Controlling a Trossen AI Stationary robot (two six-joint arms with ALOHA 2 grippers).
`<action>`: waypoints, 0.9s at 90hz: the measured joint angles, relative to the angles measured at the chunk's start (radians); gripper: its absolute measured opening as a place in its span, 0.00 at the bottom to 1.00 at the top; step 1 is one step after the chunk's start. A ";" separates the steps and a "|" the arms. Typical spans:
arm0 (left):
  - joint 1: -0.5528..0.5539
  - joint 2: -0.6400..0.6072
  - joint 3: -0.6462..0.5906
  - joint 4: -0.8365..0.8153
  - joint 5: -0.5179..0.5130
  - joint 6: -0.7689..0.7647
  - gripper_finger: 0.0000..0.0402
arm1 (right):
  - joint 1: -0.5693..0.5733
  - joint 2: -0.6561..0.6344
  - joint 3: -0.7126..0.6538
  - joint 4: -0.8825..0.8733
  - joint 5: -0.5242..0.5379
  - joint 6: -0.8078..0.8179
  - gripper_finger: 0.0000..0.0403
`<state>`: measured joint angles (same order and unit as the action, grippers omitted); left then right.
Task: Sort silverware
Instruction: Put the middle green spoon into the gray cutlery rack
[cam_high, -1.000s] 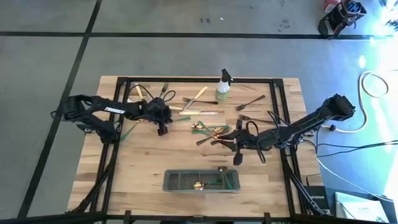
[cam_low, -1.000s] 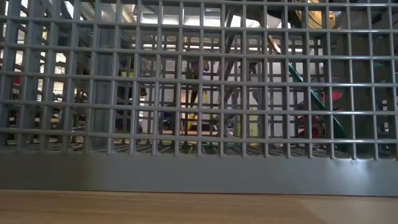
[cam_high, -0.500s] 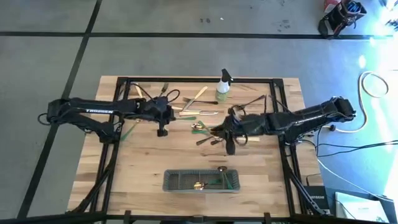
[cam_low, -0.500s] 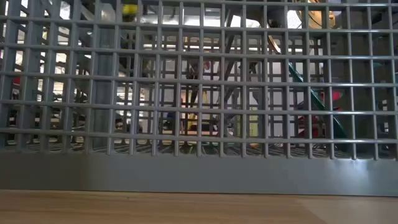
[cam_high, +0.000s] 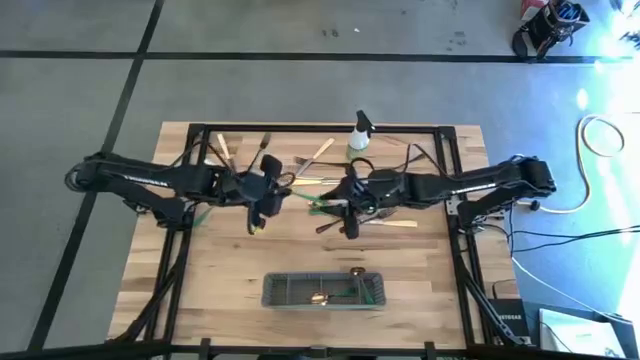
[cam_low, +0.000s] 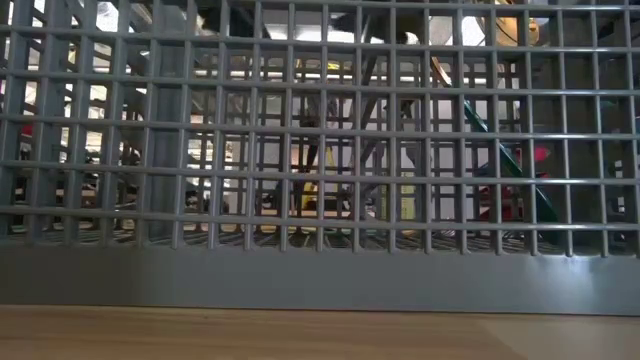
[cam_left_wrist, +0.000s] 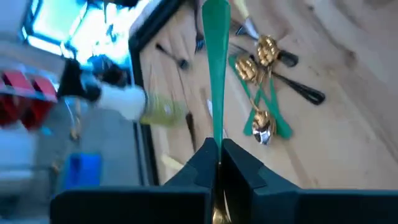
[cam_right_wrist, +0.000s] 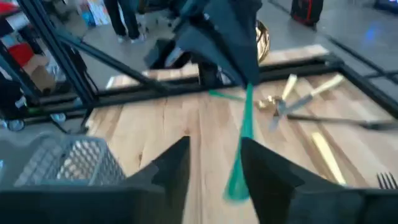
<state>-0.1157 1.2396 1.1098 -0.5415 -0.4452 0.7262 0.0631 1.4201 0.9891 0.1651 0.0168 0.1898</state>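
My left gripper (cam_high: 262, 205) (cam_left_wrist: 219, 149) is shut on a green-handled piece of silverware (cam_left_wrist: 216, 74) held above the table's middle. The right wrist view shows that piece (cam_right_wrist: 245, 124) slanting down from the left gripper, its gold end (cam_right_wrist: 264, 40) by the fingers. My right gripper (cam_high: 348, 215) (cam_right_wrist: 214, 168) is open facing it, with the handle's free end (cam_right_wrist: 236, 190) between its fingers; whether it touches them I cannot tell. More silverware (cam_high: 340, 210) lies loose on the wood. The grey mesh caddy (cam_high: 325, 290) stands near the front edge. My left gripper pinches the green handle (cam_left_wrist: 216, 134) between its two fingers, close to the gold end. The handle runs on forward past the fingertips, along the fingers, toward my right gripper. The piece is lifted clear of the table and slants downward.
A spray bottle (cam_high: 358, 135) stands at the far middle. Forks and knives (cam_high: 300, 165) lie scattered across the far half; green-handled spoons (cam_left_wrist: 261, 118) lie in the pile. The caddy's mesh wall (cam_low: 320, 150) fills the low view. A black frame (cam_high: 445, 135) borders the table.
My right gripper has travelled toward the table's left and a little toward the far edge, from the right of the pile to just in front of my left gripper. My left gripper has stayed near the table's middle.
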 joint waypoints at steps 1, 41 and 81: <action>-0.002 0.000 0.001 -0.001 -0.003 0.009 0.00 | 0.000 0.003 0.004 0.007 -0.002 -0.002 0.38; -0.055 0.102 0.003 -0.055 0.036 0.235 0.00 | -0.026 0.176 0.128 0.012 -0.077 0.073 0.49; -0.137 0.110 0.003 -0.027 -0.128 0.564 0.00 | -0.024 0.262 0.137 0.012 -0.081 0.124 0.43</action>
<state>-0.2525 1.3499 1.1133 -0.5688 -0.5730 1.2898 0.0387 1.6818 1.1263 0.1767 -0.0639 0.3143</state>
